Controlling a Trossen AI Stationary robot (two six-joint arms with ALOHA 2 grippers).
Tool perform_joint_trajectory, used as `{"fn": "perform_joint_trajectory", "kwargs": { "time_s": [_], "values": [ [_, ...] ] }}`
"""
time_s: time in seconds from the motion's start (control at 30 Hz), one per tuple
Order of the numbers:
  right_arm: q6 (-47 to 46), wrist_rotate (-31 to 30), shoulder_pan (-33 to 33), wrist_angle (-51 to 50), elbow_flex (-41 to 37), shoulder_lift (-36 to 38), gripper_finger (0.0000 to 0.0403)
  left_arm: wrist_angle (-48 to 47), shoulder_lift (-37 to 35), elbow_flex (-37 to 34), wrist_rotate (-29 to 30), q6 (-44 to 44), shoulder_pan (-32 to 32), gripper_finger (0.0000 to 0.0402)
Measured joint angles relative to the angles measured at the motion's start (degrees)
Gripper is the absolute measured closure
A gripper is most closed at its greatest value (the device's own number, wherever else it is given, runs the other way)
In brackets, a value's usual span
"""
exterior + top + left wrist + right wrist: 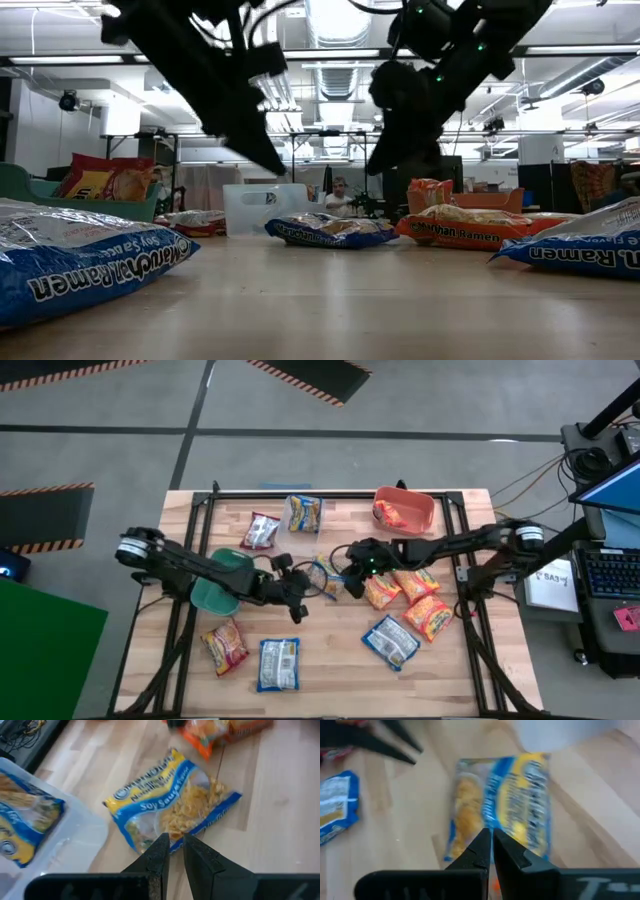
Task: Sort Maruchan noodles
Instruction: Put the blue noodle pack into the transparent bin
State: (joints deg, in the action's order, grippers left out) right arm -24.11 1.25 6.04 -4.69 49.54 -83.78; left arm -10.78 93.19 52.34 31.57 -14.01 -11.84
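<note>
The blue-and-yellow packet (322,580) lies flat at the centre of the surface (330,660), between your two end effectors. The left end effector (172,851) sits at its 9 o'clock, fingers nearly pressed together with a thin gap and holding nothing. The right end effector (488,845) sits at its 3 o'clock, pressed fully together over the packet's edge; whether film is pinched cannot be told.

Expect a light, crinkly, slippery wrapper over a brittle noodle block, which looks broken up inside. You should take it by a crimped end seam or a corner, not across the block, and pinch gently.

Other packets: three orange ones (415,595) at 3 o'clock, two blue (390,641) at 5 and 7 o'clock, one in the orange bin (404,509) at 1 o'clock.
</note>
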Motion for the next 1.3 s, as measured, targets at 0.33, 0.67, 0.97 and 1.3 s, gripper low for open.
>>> {"fn": "perform_joint_trajectory", "kwargs": {
  "time_s": [0.33,0.67,0.97,1.3],
  "values": [
    [-3.3,-1.2,1.9,-5.3,0.0,2.7,0.0298,3.7,6.7,0.0,2.4,0.3,1.9,0.0365],
    [-7.5,-1.3,2.6,0.1,-0.1,-4.2,0.0160,4.6,9.6,0.0,2.4,-0.1,4.1,0.0365],
    [-8.2,0.6,6.1,0.7,-0.1,-6.3,0.0099,4.2,11.7,0.0,2.4,-2.5,5.0,0.0365],
    [-8.5,4.9,6.9,3.2,-0.2,-7.6,0.0086,3.1,13.2,0.1,2.8,-5.3,5.0,0.0365]
  ]
}}
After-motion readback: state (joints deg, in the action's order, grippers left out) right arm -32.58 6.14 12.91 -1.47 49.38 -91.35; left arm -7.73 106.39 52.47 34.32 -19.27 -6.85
